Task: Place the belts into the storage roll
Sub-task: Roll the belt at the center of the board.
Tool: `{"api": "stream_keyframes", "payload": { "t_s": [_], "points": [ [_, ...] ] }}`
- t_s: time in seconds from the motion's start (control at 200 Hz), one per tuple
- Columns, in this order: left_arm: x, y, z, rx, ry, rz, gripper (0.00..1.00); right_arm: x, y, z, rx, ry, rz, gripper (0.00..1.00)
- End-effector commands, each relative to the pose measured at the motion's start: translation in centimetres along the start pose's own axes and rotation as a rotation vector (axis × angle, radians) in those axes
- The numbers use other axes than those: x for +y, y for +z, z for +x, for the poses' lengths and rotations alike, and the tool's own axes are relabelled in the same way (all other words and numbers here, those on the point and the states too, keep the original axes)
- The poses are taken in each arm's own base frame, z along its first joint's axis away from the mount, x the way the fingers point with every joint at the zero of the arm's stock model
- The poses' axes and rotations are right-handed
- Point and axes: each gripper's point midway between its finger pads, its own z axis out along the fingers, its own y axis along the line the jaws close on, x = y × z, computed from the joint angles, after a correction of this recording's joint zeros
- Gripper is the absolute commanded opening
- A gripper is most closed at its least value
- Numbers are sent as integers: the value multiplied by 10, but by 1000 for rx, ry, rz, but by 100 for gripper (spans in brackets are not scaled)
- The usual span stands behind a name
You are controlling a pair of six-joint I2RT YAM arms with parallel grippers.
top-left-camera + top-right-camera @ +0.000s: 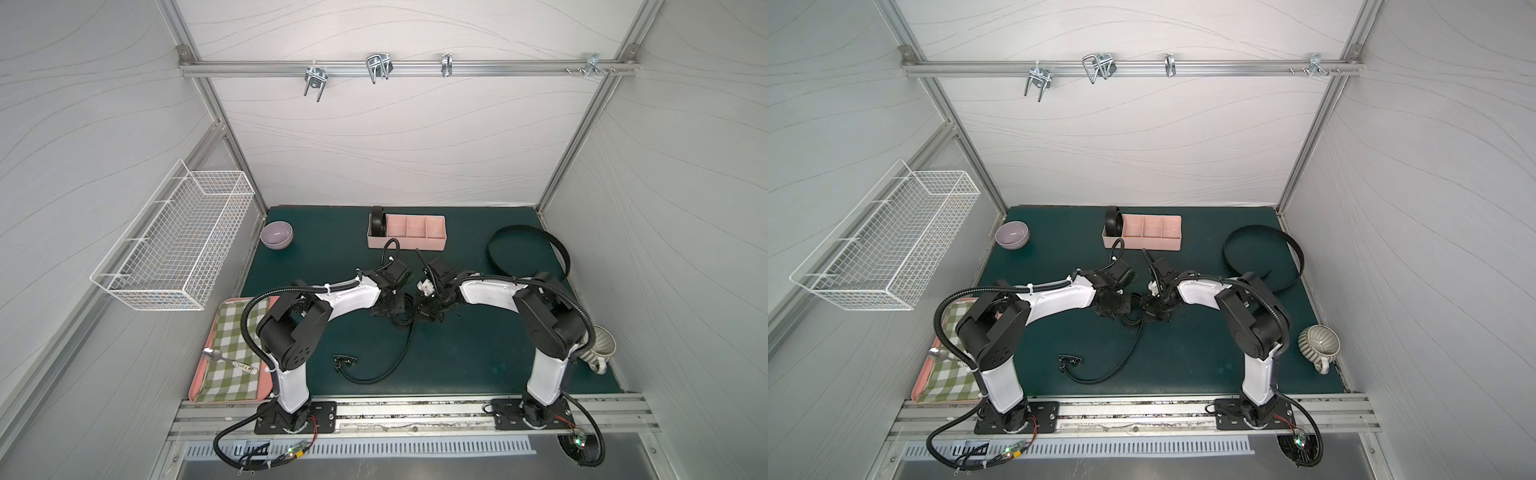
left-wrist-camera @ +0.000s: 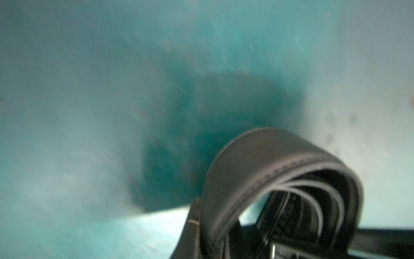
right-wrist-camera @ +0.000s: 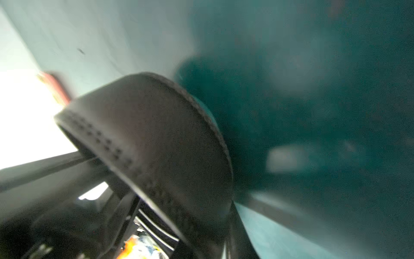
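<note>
Pale walls (image 1: pixel 395 137) are enclosing the green table (image 1: pixel 457 365). The roll (image 1: pixel 415 233) is holding a coiled belt (image 1: pixel 378 222) at one end; a looped belt (image 1: pixel 519 227) is lying well apart. The left hand (image 1: pixel 392 309) and right hand (image 1: pixel 428 311) are meeting at a third belt (image 1: pixel 409 338) nearby; whether they are gripping it cannot be told.

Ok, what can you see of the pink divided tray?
The pink divided tray is a long pale-pink plastic-looking box, three dividers making four compartments. It sits flat on the green mat near the back wall. A coiled black belt stands on edge in its left end compartment; the other three look empty.
</note>
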Motion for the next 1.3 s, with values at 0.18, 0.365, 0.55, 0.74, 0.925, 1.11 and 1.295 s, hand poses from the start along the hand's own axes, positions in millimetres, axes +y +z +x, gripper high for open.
{"api": "stream_keyframes", "payload": {
  "t_s": [0.18, 0.365, 0.55, 0.74, 0.925, 1.11, 1.295],
  "points": [
    [-7, -51, 31, -5, 16, 89, 63, -12, -26, 12, 31, -148, 135, 6],
    [11, -100, 35, -162, -7, 140, 84, -20, -34, 6, 32, -174, 171, 6],
    [-3, -118, 76, -259, 160, 267, 83, -31, -42, -7, 46, -185, 226, 6],
    [-32, -107, 118, -300, 377, 300, 76, -36, -55, -26, 71, -179, 264, 6],
    [-54, -81, 131, -296, 458, 224, 72, -40, -57, -35, 77, -167, 267, 6],
    [-10, -52, 98, -379, 412, -213, 67, -42, -59, -33, 71, -162, 254, 7],
    [21, -29, 91, -357, 369, -400, 67, -47, -62, -25, 77, -167, 257, 7]
  ]
}}
